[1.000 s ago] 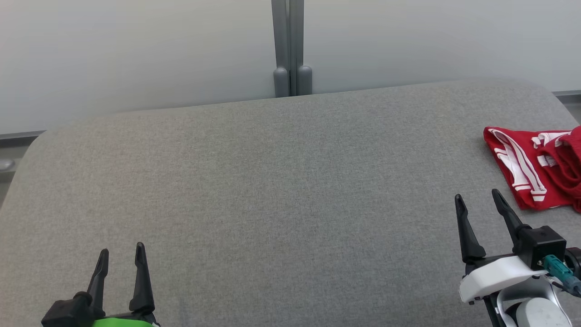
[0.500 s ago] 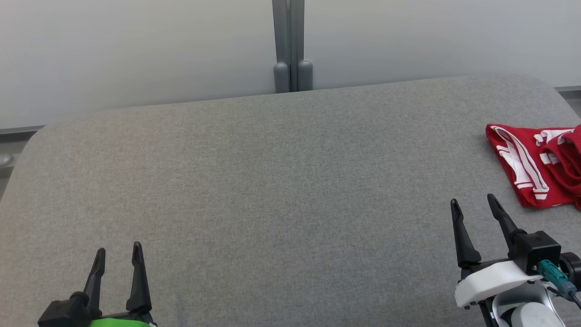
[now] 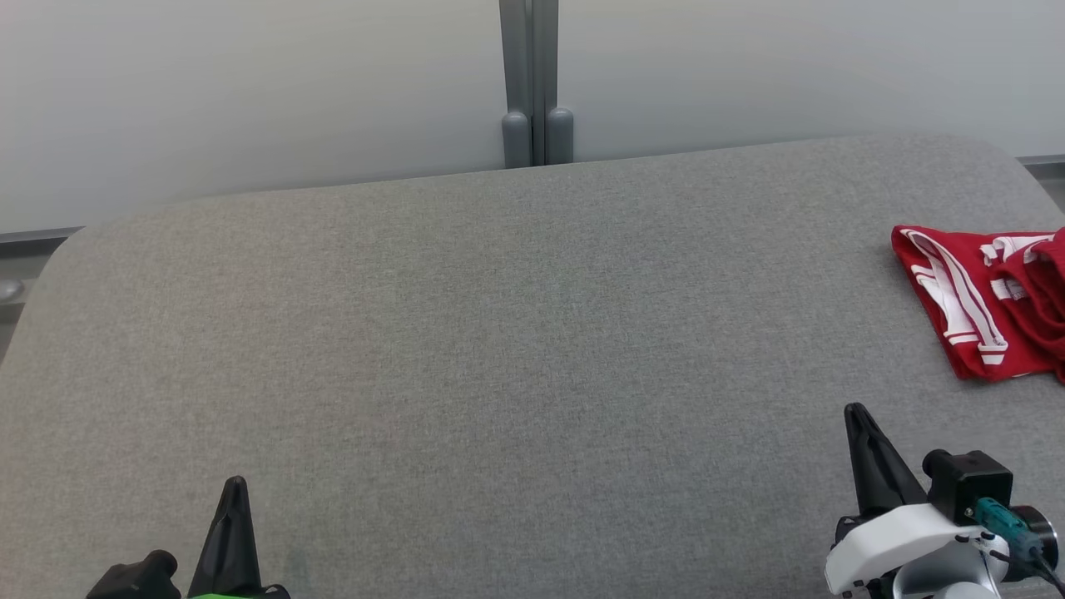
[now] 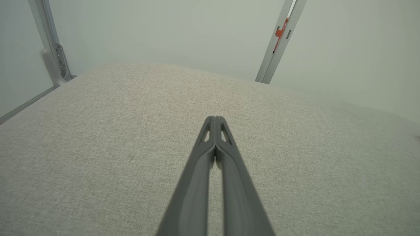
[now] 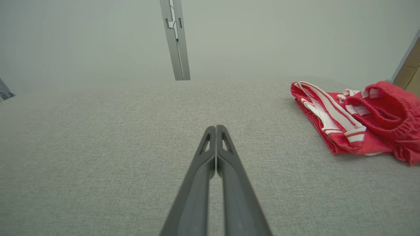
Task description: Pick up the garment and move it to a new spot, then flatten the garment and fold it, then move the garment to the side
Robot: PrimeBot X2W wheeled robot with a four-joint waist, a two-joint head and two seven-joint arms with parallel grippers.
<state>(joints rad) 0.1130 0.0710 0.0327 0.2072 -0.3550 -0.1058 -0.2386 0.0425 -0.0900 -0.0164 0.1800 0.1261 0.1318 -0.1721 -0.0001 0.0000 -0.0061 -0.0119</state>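
Observation:
The garment (image 3: 982,304) is red with white stripes and lies bunched at the far right of the grey padded surface (image 3: 499,349); the right wrist view shows the garment (image 5: 357,121) with its elastic waistband raised. My right gripper (image 3: 857,409) is shut with nothing in it, near the front edge, apart from the garment and to its lower left. At the lower left my left gripper (image 3: 235,482) is shut and empty too. Both wrist views show the fingers pressed together, left gripper (image 4: 215,118), right gripper (image 5: 215,127).
A pale wall runs behind the surface, with a grey vertical post (image 3: 532,83) at its middle. The surface's rounded corners show at the back left and back right. A brown panel (image 5: 408,68) stands at the far right edge.
Both grippers have gone from open to shut and drawn back a little toward the front edge. The garment has not moved.

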